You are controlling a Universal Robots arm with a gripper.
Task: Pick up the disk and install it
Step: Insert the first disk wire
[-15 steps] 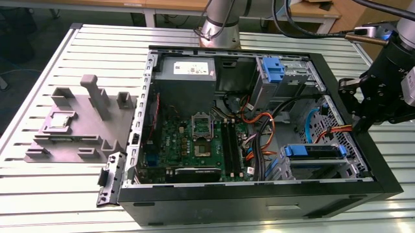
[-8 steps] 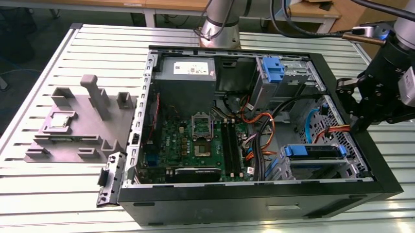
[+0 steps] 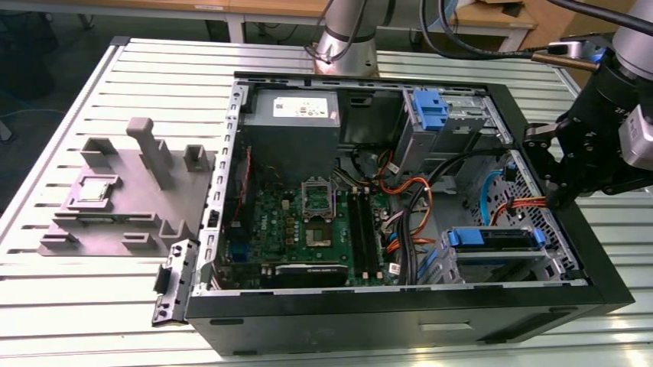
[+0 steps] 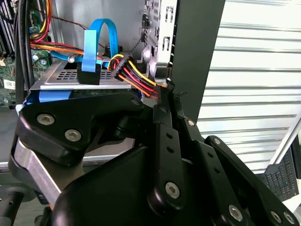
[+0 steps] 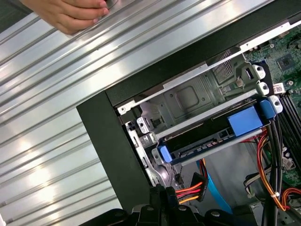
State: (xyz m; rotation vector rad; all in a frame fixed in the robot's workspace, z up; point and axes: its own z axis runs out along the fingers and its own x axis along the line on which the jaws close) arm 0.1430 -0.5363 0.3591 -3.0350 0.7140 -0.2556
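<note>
- Hovering at the edge of the open computer case (image 3: 408, 321) on the exterior view's right, the gripper (image 3: 558, 200) hangs just above the case's side wall, its black fingers pointing down.
- The jaws look pressed together, and a bundle of cables sits between them; in the second wrist view the gripper (image 4: 165, 96) tapers to a closed tip around the bundle of red, yellow and orange cables (image 4: 134, 75).
- The disk (image 3: 493, 238), with its blue carrier, sits in a metal drive bay in the near corner of the case on the exterior view's right, inside the chassis, below and to the left of the gripper.
- In the first wrist view the disk (image 5: 214, 139) lies in its bay, blue carrier corners showing at both ends, apart from the gripper (image 5: 163, 194).
- A second blue-handled drive cage (image 3: 433, 111) stands at the far side of the case, near the power supply (image 3: 296, 115).
- The green motherboard (image 3: 306, 222) fills the case floor, cables trailing across it.
- The case rests on a slatted metal table (image 3: 122, 321); a grey fixture block (image 3: 128, 191) sits on the exterior view's left, well apart from the case.
- In the first wrist view, a person's hand (image 5: 70, 14) rests on the table.
</note>
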